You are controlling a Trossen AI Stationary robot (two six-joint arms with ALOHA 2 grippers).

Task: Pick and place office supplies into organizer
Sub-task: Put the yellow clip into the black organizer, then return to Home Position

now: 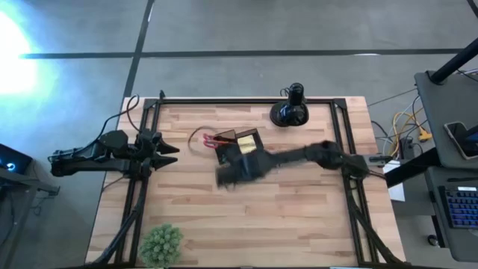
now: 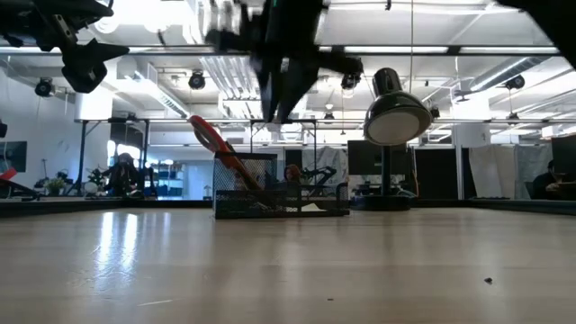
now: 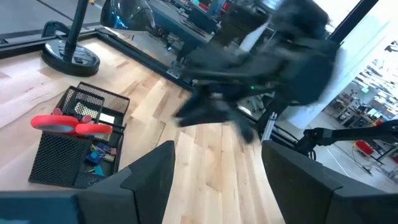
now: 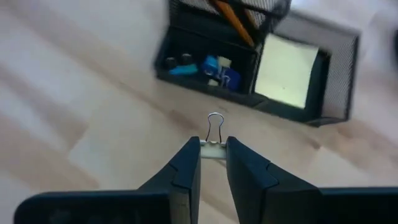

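Pale butcher-block wood forms the surface (image 1: 299, 217), framed by dark rails on a grey concrete floor, with an open office of ceiling lights and desks showing beyond it in the low view. Near the middle toward the far edge sits the dark wire-mesh rectangular organizer (image 1: 240, 145). Red-handled scissors (image 3: 69, 126) stand in its tall mesh cup, handles up and leaning outward. An orange pencil (image 4: 233, 18) leans in that cup too. A square pale-yellow sticky-note pad (image 4: 286, 70) lies flat in the wide side compartment, and small blue pieces (image 4: 217, 70) lie in the low front tray.

The right pincer (image 4: 213, 155) hangs above the bare wood just in front of the organizer, its two dark fingers closed on a small binder clip (image 4: 214, 142), pinching the clip's pale body while the wire loop sticks out toward the organizer. The clip is clear of the wood and outside the box.

The left pincer (image 1: 169, 149) waits at the left rail, fingers spread wide and holding nothing. A black round-based desk lamp (image 1: 290, 109) stands at the far edge, and a green fuzzy plant ball (image 1: 161, 243) sits at the near left corner.
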